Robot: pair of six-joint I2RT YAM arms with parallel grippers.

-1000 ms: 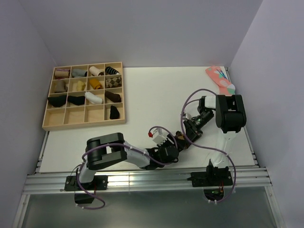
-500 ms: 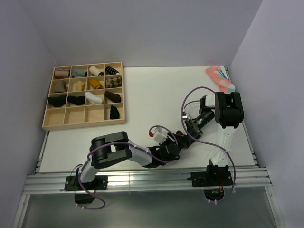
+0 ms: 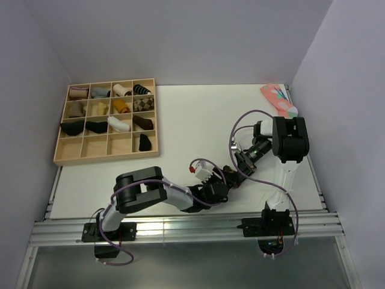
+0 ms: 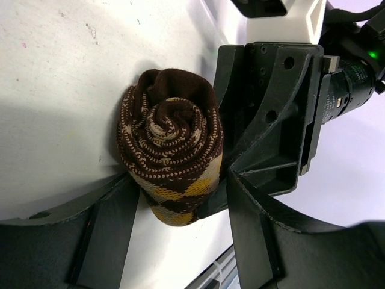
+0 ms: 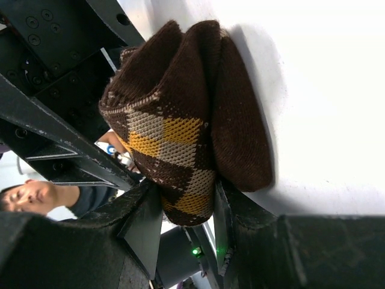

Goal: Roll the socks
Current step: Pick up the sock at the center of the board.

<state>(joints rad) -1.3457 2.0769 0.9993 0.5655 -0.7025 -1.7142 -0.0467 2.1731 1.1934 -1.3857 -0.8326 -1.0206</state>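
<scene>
The socks point(image 3: 229, 176) are one dark brown roll with orange-tan argyle diamonds, lying on the white table near its front edge. The left wrist view looks at the spiral end of the socks point(image 4: 170, 150). My left gripper point(image 4: 180, 183) reaches in from the left and is part open round the roll, with one finger point(image 4: 114, 223) against its side. My right gripper point(image 5: 186, 195) comes from the right and is shut on the argyle part of the socks point(image 5: 174, 135). A brown outer fold lies outside one of its fingers point(image 5: 231, 211). In the top view the two grippers point(image 3: 224, 182) point(image 3: 236, 170) meet at the roll.
A wooden compartment tray point(image 3: 60, 158) with several rolled socks stands at the back left. A pink sock with teal patches point(image 3: 278, 99) lies at the back right corner. Purple cables loop over both arms. The metal rail point(image 3: 180, 227) runs along the near edge.
Both arms shifted a little: the left elbow moved right and the right arm's upper link drew back. The roll stays between both grippers in nearly the same spot.
</scene>
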